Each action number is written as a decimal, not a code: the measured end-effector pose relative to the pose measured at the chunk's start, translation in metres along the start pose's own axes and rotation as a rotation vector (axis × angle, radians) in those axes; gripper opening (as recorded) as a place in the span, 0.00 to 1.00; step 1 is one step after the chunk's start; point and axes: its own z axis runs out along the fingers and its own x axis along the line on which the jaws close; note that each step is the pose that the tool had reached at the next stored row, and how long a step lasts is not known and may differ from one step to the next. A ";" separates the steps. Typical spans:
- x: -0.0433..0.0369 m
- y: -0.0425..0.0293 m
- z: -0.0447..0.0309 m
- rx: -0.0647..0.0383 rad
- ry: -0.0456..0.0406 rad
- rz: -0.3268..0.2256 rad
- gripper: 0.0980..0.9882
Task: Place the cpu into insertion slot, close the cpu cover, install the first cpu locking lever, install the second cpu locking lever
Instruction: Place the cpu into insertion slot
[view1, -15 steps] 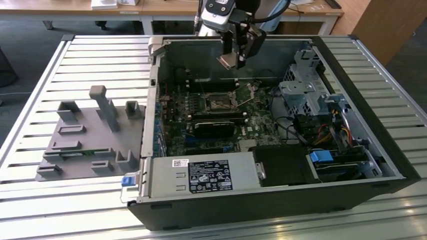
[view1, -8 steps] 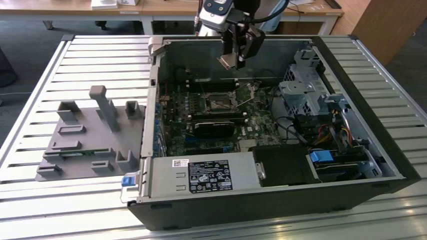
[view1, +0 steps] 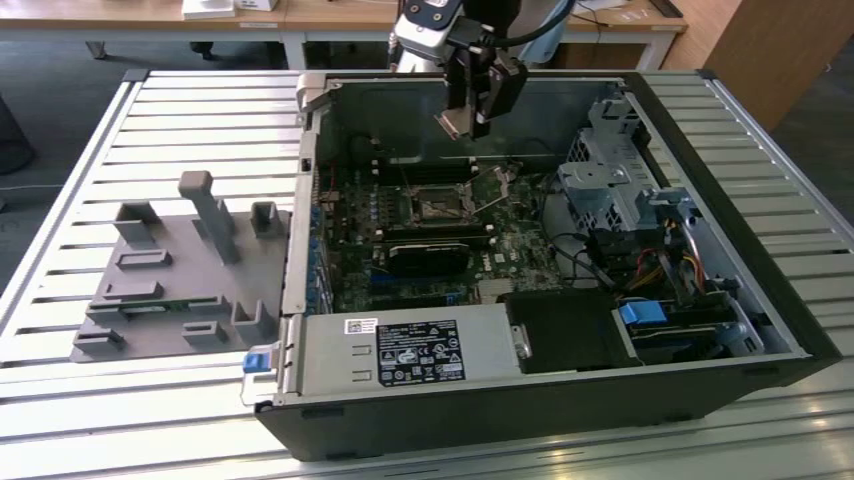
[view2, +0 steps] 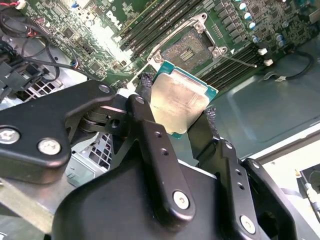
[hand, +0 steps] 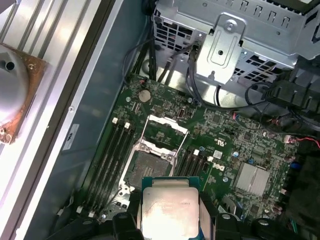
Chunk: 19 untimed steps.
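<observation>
Silver-grey cpu (hand: 169, 212) sits pinched by its edges in our gripper (view2: 177, 101), which we hold above the open slot (hand: 148, 170).

There was one gripper (view1: 470, 120), and it had two fingers (view2: 156, 150). There was one cpu (hand: 169, 212), one insertion slot (hand: 147, 170) and one cpu cover (hand: 168, 123). One computer case (view1: 534, 420) sat on the counter (view1: 80, 400). One grey holder (view1: 174, 270) sat near the counter's edge at the exterior view's left. Inside the case were one black card (view1: 434, 255) and one round silver battery (hand: 144, 95).
</observation>
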 end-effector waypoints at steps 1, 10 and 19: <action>0.0000 0.0000 0.0001 0.000 -0.0004 0.006 0.50; 0.0001 0.0000 0.0006 0.000 -0.0042 0.057 0.50; 0.0002 0.0000 0.0012 0.000 -0.0081 0.111 0.50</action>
